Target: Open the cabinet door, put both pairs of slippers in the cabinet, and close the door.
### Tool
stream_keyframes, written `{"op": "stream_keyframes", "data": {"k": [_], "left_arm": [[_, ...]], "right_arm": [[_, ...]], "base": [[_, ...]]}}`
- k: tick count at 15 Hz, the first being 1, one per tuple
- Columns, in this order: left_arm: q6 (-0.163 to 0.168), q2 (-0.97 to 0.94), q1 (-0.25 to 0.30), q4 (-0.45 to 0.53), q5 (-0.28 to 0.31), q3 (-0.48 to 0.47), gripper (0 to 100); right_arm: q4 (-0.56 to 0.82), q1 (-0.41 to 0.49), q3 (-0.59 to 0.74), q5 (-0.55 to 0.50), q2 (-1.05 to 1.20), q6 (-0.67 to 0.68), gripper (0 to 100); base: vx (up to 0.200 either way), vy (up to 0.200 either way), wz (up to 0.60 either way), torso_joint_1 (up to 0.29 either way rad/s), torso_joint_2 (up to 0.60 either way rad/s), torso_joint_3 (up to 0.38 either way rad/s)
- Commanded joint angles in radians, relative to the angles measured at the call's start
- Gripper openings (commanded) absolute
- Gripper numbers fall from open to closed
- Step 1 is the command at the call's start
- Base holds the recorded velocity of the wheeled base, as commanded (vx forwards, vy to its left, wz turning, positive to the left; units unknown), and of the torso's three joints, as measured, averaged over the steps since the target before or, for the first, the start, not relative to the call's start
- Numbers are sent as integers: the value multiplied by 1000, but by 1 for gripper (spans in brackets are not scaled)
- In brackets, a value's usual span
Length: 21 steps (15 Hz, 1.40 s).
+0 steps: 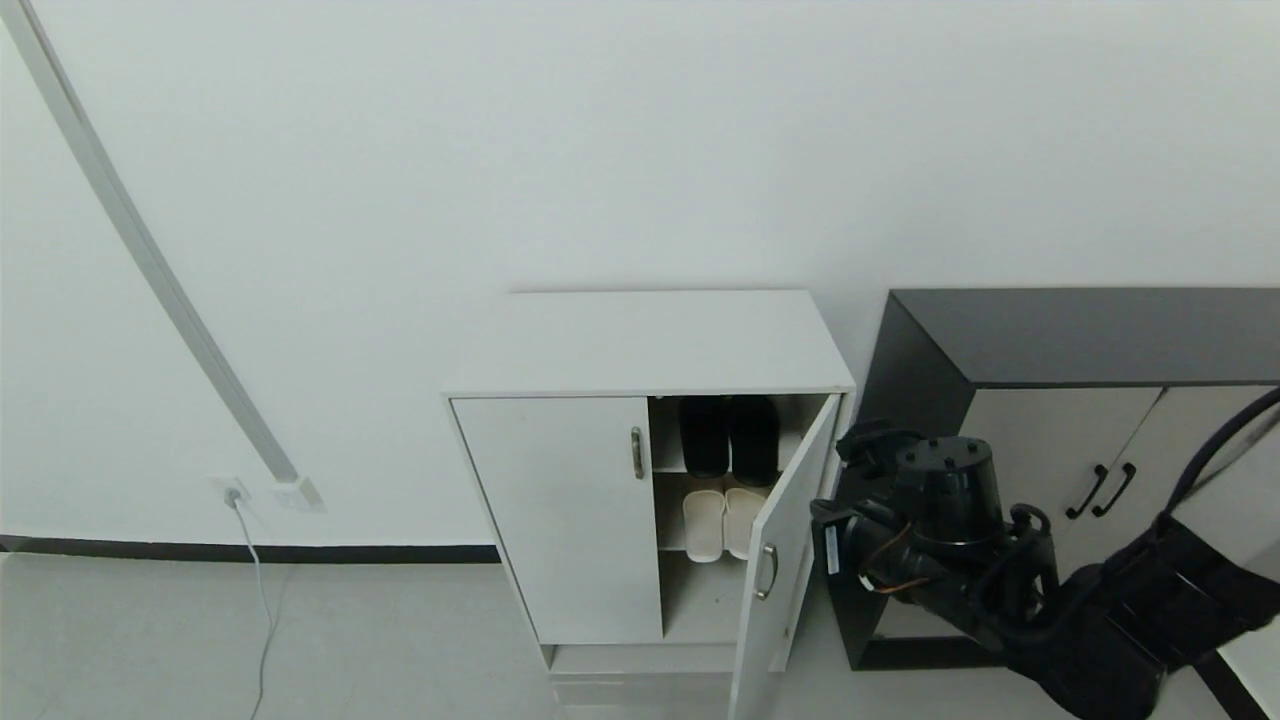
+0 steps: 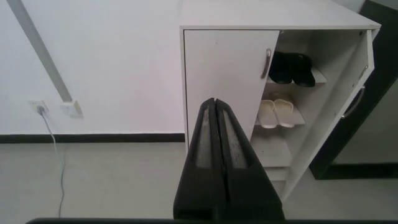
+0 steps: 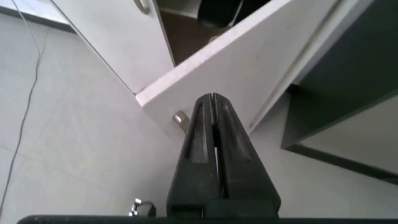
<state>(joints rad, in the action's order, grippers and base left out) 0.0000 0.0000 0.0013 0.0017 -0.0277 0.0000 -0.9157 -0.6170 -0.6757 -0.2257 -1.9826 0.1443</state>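
One door (image 1: 790,500) ajar (right gripper (image 3: 214,98) near edge).

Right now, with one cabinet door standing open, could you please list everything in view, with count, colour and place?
white cabinet: 1, white, against the wall, centre
left door: 1, white, closed
right door: 1, white, swung open toward the robot
black slippers: 1 pair, black, upper shelf inside the cabinet
white slippers: 1 pair, off-white, shelf below the black pair
dark cabinet: 1, black with pale doors, right of the white cabinet
wall socket: 1, white, low on the wall, left
cable: 1, pale grey, from the socket down to the floor
wall conduit: 1, white, slanting down the wall toward the socket
left gripper: 1, black, shut, empty, facing the cabinet front
right gripper: 1, black, shut, empty, by the open door's outer face
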Motion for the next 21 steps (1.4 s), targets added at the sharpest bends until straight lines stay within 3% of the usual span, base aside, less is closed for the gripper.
{"op": "stream_keyframes", "data": {"k": [1, 8, 21], "left_arm": [[0, 2, 0, 0, 0, 0, 0], [-2, 0, 0, 0, -1, 0, 0], [-3, 0, 0, 0, -3, 0, 0]], "right_arm": [[-3, 0, 110, 3, 83, 0, 0], [-8, -27, 153, 16, 54, 0, 0], [-8, -27, -31, 28, -124, 3, 0]], "base": [[200, 0, 0, 7, -2, 2], [29, 0, 0, 2, 1, 0], [0, 0, 0, 0, 0, 0]]}}
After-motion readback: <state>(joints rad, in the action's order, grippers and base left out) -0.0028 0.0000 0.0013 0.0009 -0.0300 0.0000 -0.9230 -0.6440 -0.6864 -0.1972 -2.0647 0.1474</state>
